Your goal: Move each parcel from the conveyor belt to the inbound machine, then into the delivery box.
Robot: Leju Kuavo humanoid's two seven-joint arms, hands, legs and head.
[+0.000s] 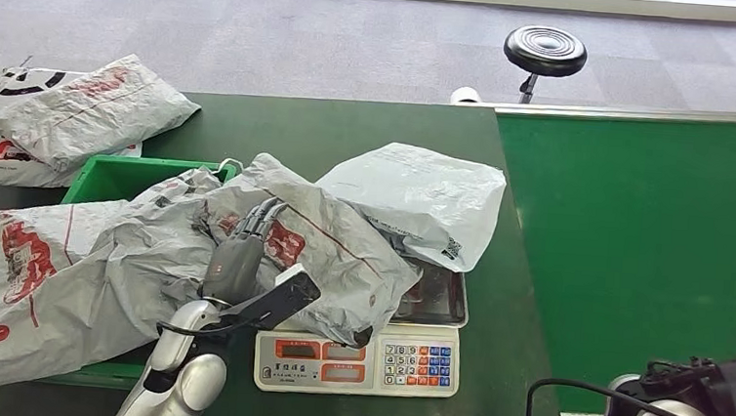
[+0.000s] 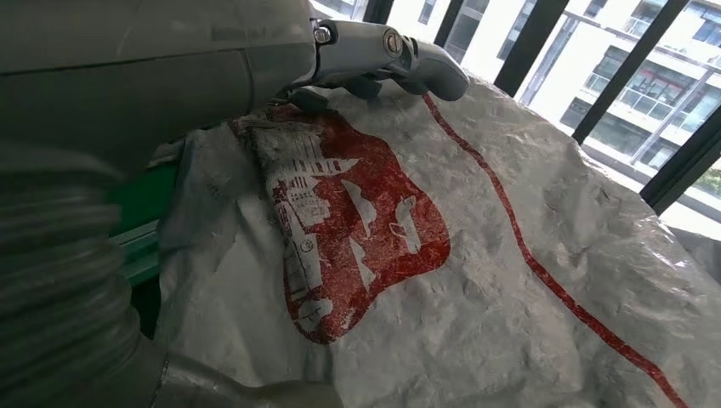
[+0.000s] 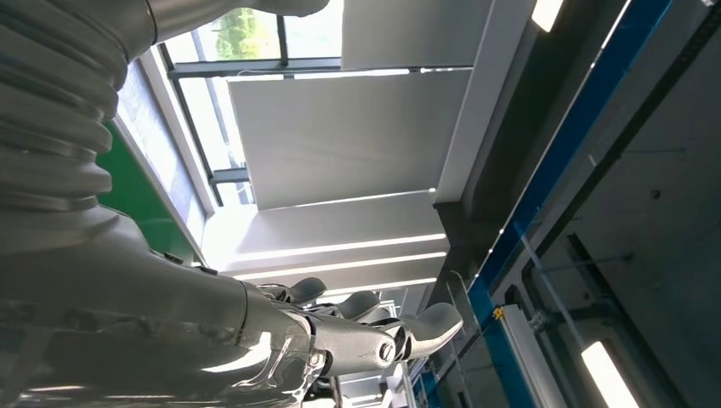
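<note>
The left hand point(image 1: 239, 258) rests roughly level on a soft, crinkly, slippery-looking parcel point(image 1: 327, 249) beneath it; whether it grips cannot be told.

We count five grey parcels point(image 1: 331, 254), one green bin point(image 1: 112, 175), one weighing scale point(image 1: 358, 359) and one black stool point(image 1: 544, 51).

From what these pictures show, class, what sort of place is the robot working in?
Probably a parcel sorting station, perhaps a mock-up. Grey mail bags are piled on a green table, one lies on a weighing scale with a keypad, and a green crate sits beside it. The left hand rests on a bag.
</note>
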